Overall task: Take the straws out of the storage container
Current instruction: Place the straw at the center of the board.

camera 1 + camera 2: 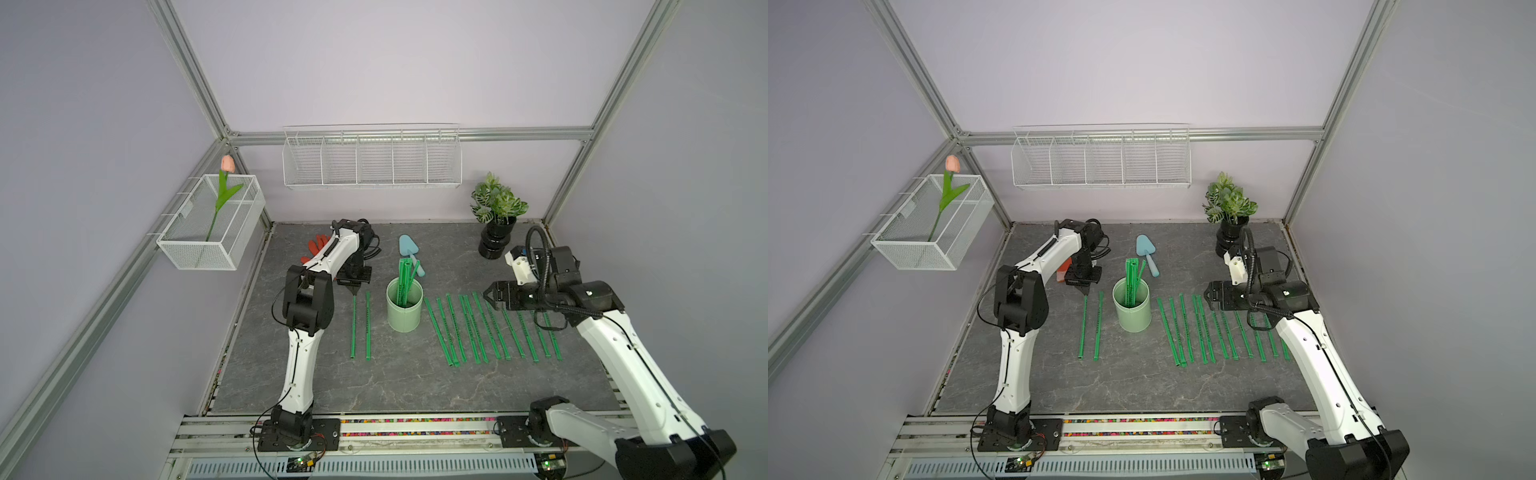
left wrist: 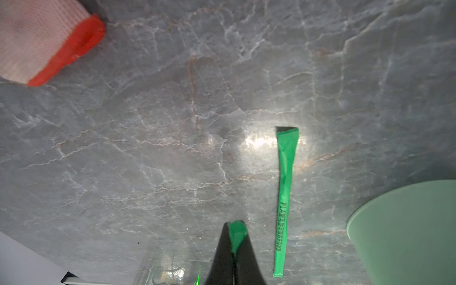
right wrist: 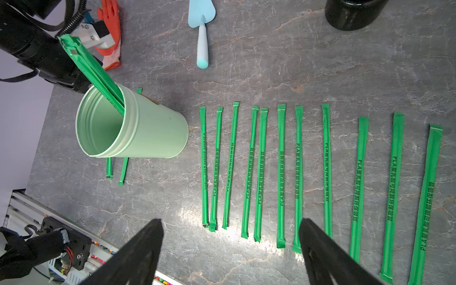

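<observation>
In both top views the storage container [image 1: 404,309] stands upright in the middle of the surface [image 1: 374,386], with a few straws [image 1: 405,276] leaning inside it. Two more lie flat to its left and a row of eleven lies to its right. My left gripper [image 1: 354,289] points down at the far end of the leftmost one; my right gripper [image 1: 487,296] hovers over the row.

Left wrist view: my left gripper [image 2: 234,246] is clamped on a straw's end. A second straw lies just beside it, the container wall is near, and a red-edged glove [image 2: 37,42] lies well apart.

Right wrist view: my right gripper [image 3: 230,222] stands wide apart, holding nothing, above the row's ends.
</observation>
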Robot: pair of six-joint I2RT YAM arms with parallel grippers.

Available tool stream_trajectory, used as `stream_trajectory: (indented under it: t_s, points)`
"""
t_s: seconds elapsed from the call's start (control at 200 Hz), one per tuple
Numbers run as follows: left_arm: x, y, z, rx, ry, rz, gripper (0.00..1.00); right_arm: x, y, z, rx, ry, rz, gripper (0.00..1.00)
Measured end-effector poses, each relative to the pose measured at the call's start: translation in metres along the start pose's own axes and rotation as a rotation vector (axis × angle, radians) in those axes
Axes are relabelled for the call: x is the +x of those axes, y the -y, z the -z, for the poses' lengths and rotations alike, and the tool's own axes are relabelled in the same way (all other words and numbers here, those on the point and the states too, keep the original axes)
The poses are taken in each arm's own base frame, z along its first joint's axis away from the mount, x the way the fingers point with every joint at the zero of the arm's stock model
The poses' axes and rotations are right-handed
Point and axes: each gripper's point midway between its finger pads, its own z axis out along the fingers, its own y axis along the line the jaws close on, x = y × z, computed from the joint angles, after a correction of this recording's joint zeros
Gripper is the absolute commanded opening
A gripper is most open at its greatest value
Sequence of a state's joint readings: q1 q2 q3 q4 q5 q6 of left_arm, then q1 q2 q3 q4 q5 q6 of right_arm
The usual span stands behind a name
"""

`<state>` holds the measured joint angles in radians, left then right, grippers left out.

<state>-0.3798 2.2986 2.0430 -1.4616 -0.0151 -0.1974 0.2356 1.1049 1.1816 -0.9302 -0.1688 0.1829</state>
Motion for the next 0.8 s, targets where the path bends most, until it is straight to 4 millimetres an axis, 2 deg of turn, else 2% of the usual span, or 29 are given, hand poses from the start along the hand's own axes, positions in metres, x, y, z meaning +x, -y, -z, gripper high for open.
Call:
stream_trajectory:
  t_s: [0.555, 0.8]
  points:
    - [-0.0019, 0.0028, -0.0083, 0.014, 0.003, 0.0, 0.05, 0.0033, 0.0006, -0.0027, 0.0, -0.011, -0.001, 0.89]
    - [-0.0028, 0.0032, -0.0099, 0.015, 0.006, 0.003, 0.15, 0.0038, 0.0006, -0.0031, 0.0, -0.013, -0.001, 0.89]
